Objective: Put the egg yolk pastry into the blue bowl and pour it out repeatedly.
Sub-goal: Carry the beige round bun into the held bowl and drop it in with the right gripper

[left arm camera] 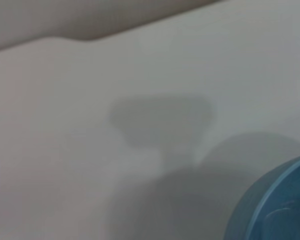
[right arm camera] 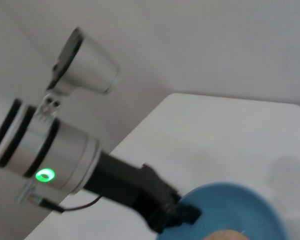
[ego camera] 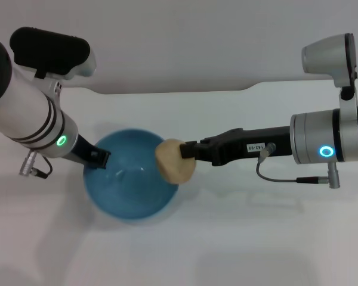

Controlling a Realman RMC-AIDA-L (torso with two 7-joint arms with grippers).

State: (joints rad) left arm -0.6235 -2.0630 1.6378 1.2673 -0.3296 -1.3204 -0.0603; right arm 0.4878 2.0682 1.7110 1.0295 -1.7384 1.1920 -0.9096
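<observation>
So the right gripper (ego camera: 188, 150) comes in from the right with its black fingers clamped on the small lumpy tan-beige egg yolk pastry (ego camera: 174, 161), holding it right over the right-hand rim of the glossy sky-blue round bowl (ego camera: 131, 179). The pastry isn't inside, it's up at the edge. The left gripper (ego camera: 100, 158) is on the opposite side, pinched shut on the bowl's left rim; the right wrist view shows that grip (right arm camera: 182, 215) clearly. The bowl sits on the white table (ego camera: 256, 238), roughly centre-left. The left wrist view only catches a slice of blue rim (left arm camera: 280, 200).
</observation>
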